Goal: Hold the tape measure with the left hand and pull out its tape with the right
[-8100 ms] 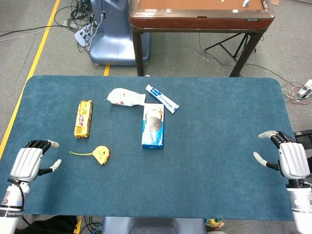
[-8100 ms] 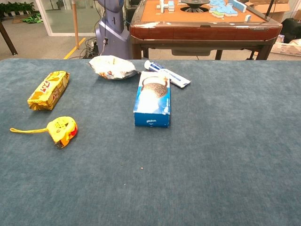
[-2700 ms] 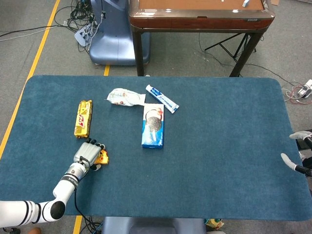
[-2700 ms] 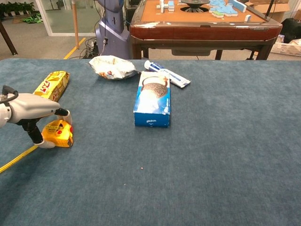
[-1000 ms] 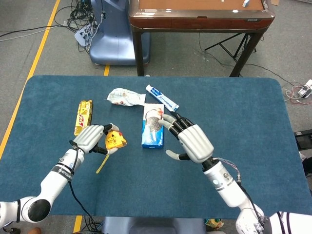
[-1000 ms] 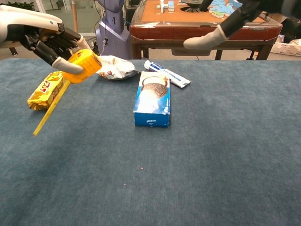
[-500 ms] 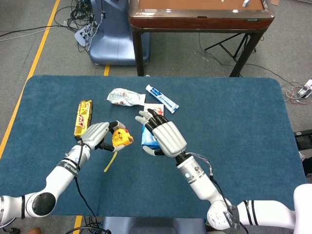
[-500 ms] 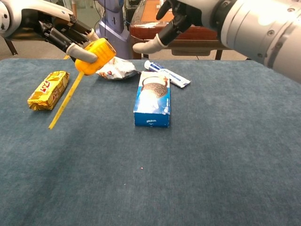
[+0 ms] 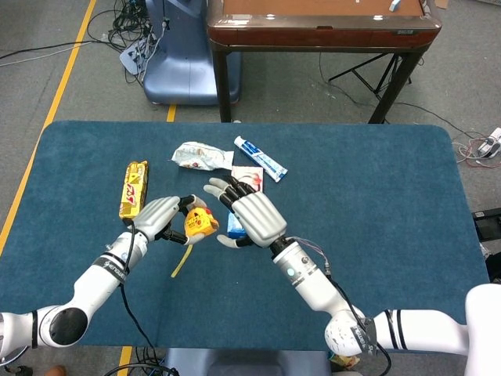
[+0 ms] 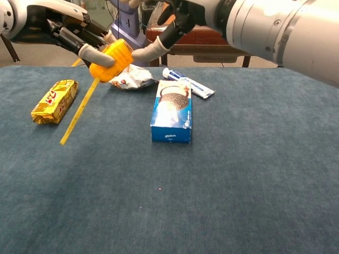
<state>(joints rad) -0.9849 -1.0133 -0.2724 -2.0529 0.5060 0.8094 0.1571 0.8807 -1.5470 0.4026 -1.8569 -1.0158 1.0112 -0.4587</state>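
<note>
My left hand (image 9: 159, 217) grips the yellow tape measure (image 9: 200, 225) and holds it above the blue table. A yellow strip (image 9: 182, 262) hangs slanting down from the case. In the chest view the same case (image 10: 111, 60) sits in my left hand (image 10: 68, 32) at the upper left, with the strip (image 10: 78, 114) trailing below. My right hand (image 9: 249, 213) hovers just right of the case with fingers spread and nothing in it. Its thumb (image 10: 148, 52) reaches the case's right side. Whether they touch I cannot tell.
A blue cookie box (image 10: 172, 111) lies mid-table, partly hidden by my right hand in the head view. Behind it are a toothpaste tube (image 9: 261, 158) and a white bag (image 9: 200, 155). A yellow snack bar (image 9: 133, 190) lies at the left. A brown table (image 9: 321, 27) stands beyond.
My right hand has moved left, closing on the tape measure until its thumb is at the case. My left hand has carried the case slightly to the right.
</note>
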